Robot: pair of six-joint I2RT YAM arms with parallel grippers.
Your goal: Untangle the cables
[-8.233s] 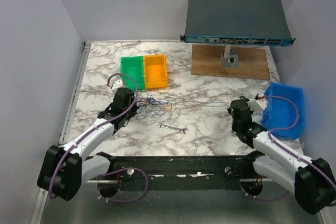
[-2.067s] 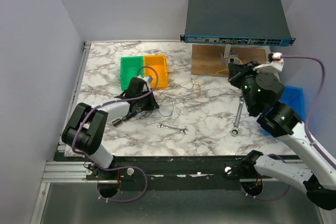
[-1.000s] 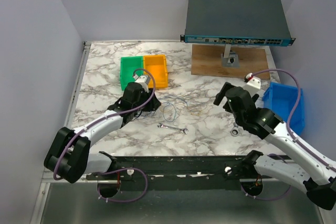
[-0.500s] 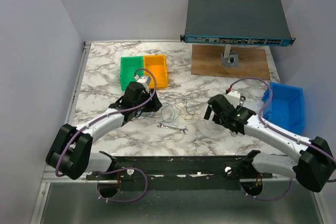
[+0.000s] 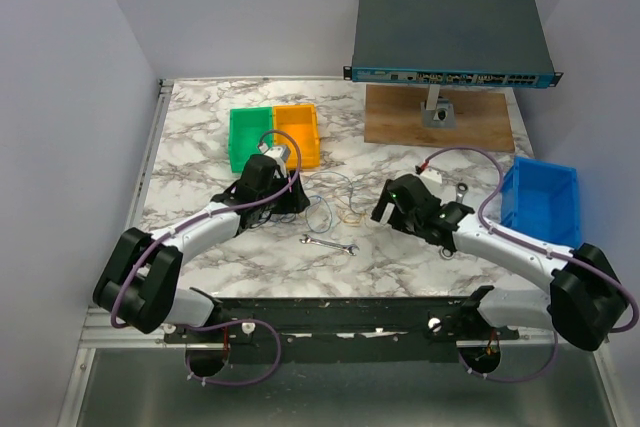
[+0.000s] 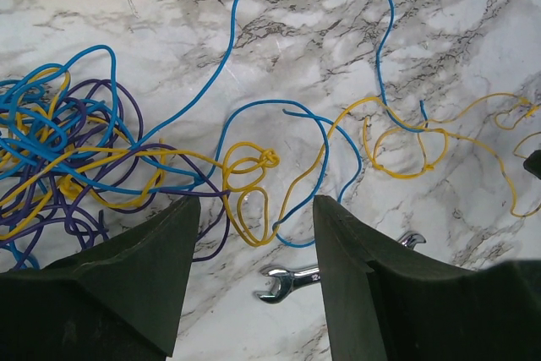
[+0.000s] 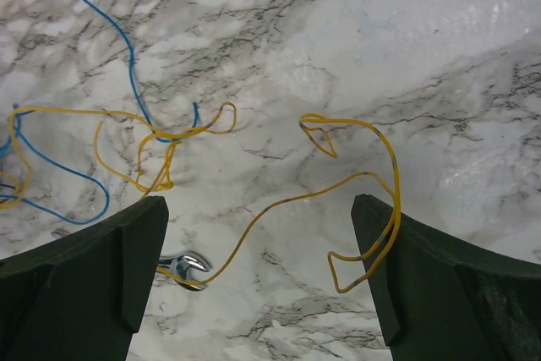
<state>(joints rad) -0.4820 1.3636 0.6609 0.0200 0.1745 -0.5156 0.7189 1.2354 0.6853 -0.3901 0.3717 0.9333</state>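
The bundle of thin blue, yellow and dark purple cables [image 5: 330,202] lies loose on the white marble-patterned tabletop [image 5: 200,107], near its middle and between the two arms. In the top view the left gripper [image 5: 296,199] sits at the bundle's 9 o'clock edge and the right gripper [image 5: 381,211] at its 3 o'clock end.

The left gripper's jaws stand apart and clamp nothing. In its wrist view, the dense tangle of blue, purple and yellow loops [image 6: 59,158] lies at 10 o'clock of the gripper [image 6: 254,209]. A small knotted yellow loop [image 6: 247,165] lies at 12 o'clock, just ahead of the gap. A long blue strand [image 6: 390,19] arcs away toward 1 o'clock.

The right gripper's jaws are spread wide and hold nothing. In its wrist view, a single yellow strand [image 7: 317,190] rises off the tabletop in the gap of the gripper [image 7: 258,205] and passes over the right-hand finger, its bent end toward 3 o'clock. A blue strand [image 7: 128,61] lies at 10 o'clock.

A small silver open-ended wrench [image 5: 330,244] lies near the bundle at its 6 o'clock.
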